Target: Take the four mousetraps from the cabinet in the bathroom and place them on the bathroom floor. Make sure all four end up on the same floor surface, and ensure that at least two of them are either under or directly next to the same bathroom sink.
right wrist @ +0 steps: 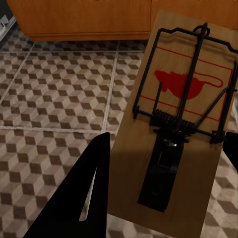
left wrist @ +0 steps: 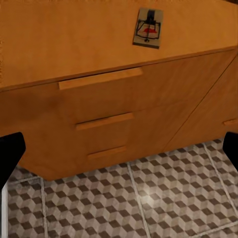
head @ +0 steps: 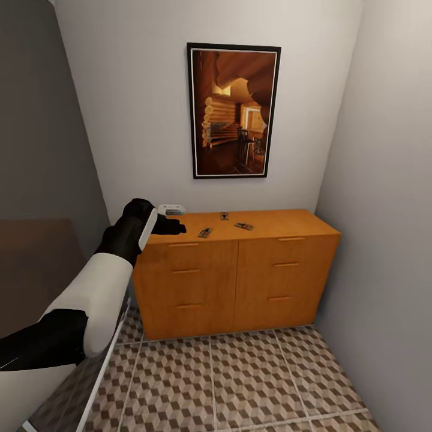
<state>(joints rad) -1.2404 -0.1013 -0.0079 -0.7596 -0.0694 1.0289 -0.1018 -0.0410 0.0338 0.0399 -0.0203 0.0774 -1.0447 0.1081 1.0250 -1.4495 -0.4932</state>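
The orange-brown cabinet (head: pixel 240 282) stands against the back wall with three mousetraps on its flat top: one (head: pixel 205 232) near the front edge, one (head: pixel 224 216) at the back and one (head: pixel 243 226) to the right. My left gripper (head: pixel 173 227) hovers open at the top's front left corner, a short way left of the nearest mousetrap (left wrist: pixel 148 29). In the right wrist view another mousetrap (right wrist: pixel 178 124) lies flat between the fingers of my right gripper (right wrist: pixel 167 141), which is shut on it above the bathroom floor (right wrist: pixel 59 89). The sink is out of view.
A framed picture (head: pixel 234 110) hangs above the cabinet. Walls close in on both sides. A small white piece by the cabinet's back left corner is the camera on my left wrist. Patterned tile (head: pixel 240 384) spreads in front of the cabinet, with a white-edged panel (head: pixel 96 390) at the lower left.
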